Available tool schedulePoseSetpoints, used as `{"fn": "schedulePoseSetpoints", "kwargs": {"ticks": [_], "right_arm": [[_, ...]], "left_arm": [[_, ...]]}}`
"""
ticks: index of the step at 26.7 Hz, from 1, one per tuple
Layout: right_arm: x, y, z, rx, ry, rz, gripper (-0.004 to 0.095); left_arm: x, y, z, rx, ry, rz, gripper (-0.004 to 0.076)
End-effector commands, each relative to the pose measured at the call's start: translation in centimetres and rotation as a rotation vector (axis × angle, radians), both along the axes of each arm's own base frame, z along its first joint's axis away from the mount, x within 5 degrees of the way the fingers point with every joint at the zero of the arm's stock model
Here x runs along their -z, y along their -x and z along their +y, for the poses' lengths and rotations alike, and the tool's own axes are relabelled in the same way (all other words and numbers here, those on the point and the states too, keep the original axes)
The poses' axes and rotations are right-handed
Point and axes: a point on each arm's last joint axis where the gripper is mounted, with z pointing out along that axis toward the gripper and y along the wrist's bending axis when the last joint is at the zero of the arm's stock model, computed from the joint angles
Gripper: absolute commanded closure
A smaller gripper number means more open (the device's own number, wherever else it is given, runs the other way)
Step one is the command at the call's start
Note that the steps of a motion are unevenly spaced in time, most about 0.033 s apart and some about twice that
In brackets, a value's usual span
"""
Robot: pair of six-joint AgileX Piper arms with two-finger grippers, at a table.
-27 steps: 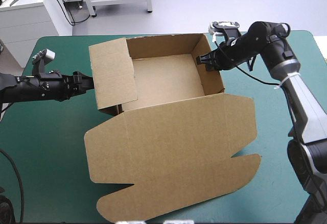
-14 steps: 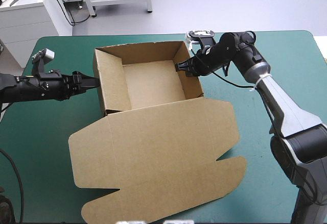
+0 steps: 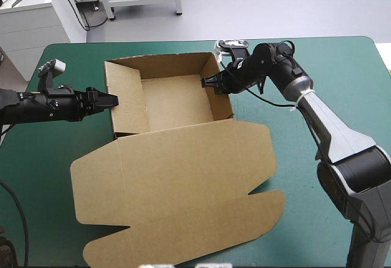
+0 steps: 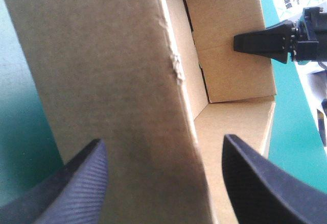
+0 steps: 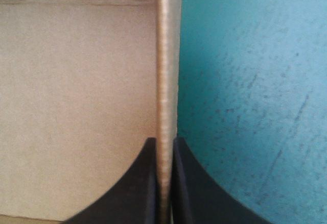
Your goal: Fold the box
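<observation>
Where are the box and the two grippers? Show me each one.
box [image 3: 177, 100], high view, the tray's floor.
left gripper [image 3: 113, 99], high view, between its fingertips, at the box's wall.
right gripper [image 5: 164, 150], right wrist view, between its fingertips, clamping a wall.

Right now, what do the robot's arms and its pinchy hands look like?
The left arm is black. The right arm is black near the wrist, then smooth silver-grey, with a thin white tie around it. The left gripper and the right gripper each have two broad black fingers, curved like fins.
</observation>
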Motion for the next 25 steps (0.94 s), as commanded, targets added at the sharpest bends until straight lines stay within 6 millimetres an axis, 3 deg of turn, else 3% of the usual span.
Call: {"fn": "schedulePoseSetpoints", "kwargs": {"ticks": [1,7,12,18,20,25], "right_arm": [[-4.0,1.6,1.4,-0.014,-0.113,-0.114,0.0919],[-3.9,2.9,3.7,-0.080,-0.067,-0.140,0.0907],[-3.8,3.8,5.1,-0.120,-0.019,-0.162,0.0907],[-3.6,4.3,5.6,-0.124,0.000,-0.150,0.0907],[-3.5,4.3,5.5,-0.120,0.016,-0.138,0.0907],[-3.2,4.5,5.1,-0.087,0.045,-0.089,0.0907]], "left_arm": [[-0.9,1.4,-1.0,0.059,0.072,0.002,0.0267],[2.4,1.8,-0.7,0.052,0.011,0.116,0.0267],[3.3,1.9,-0.4,0.017,-0.059,0.162,0.0268],[4.2,1.4,-1.9,-0.022,-0.194,0.198,0.0339],[4.3,1.2,-3.5,-0.002,-0.246,0.173,0.0351],[4.3,0.4,-4.5,-0.206,-0.216,0.207,0.0379]]}}
